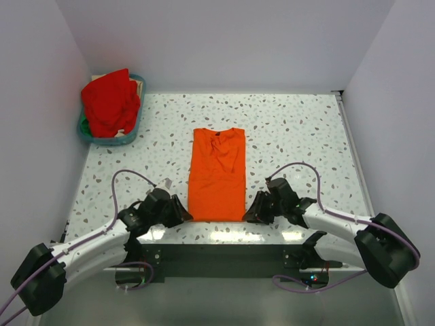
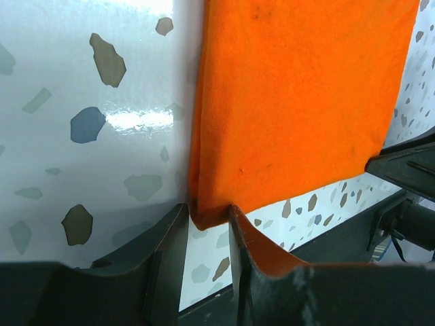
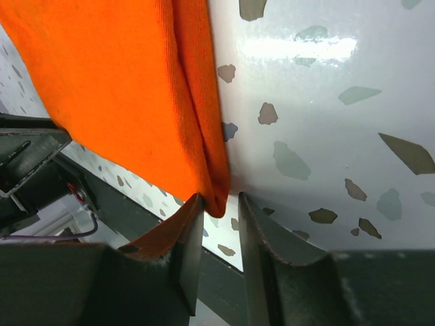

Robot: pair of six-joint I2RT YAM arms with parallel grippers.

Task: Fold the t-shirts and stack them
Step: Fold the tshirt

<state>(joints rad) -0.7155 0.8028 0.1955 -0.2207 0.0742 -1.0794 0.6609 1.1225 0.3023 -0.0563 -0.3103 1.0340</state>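
**A:** What's over on the far left?

**B:** A blue-green basket (image 1: 87, 134) in the far left corner of the speckled table (image 1: 306, 129). The red t-shirt (image 1: 110, 102) is heaped in it, bunched up and rising above the rim.

**A:** And the left gripper?

**B:** The left gripper (image 2: 209, 221) sits low at the table's near edge, right at the near left corner of the orange t-shirt (image 1: 217, 176). In the left wrist view that corner pokes down between the two fingers, and the shirt's folded left edge runs away from them. The jaws are partway in and the cloth fills the gap from one finger to the other. I can't tell whether they are pinching it or only touching it.

**A:** How does the shirt itself lie?

**B:** It lies flat in the middle of the table as a long narrow panel. The collar is at the far end and the hem is towards the arms. It's well apart from the basket and lies between the two grippers.

**A:** And on the right?

**B:** The right gripper (image 3: 221, 207) is at the near right corner, also low. The tip of that corner hangs between its fingers, against the finger on the shirt's side. A thin strip of table shows between the cloth and the other finger. So the jaws are narrow around the corner but not closed on it.
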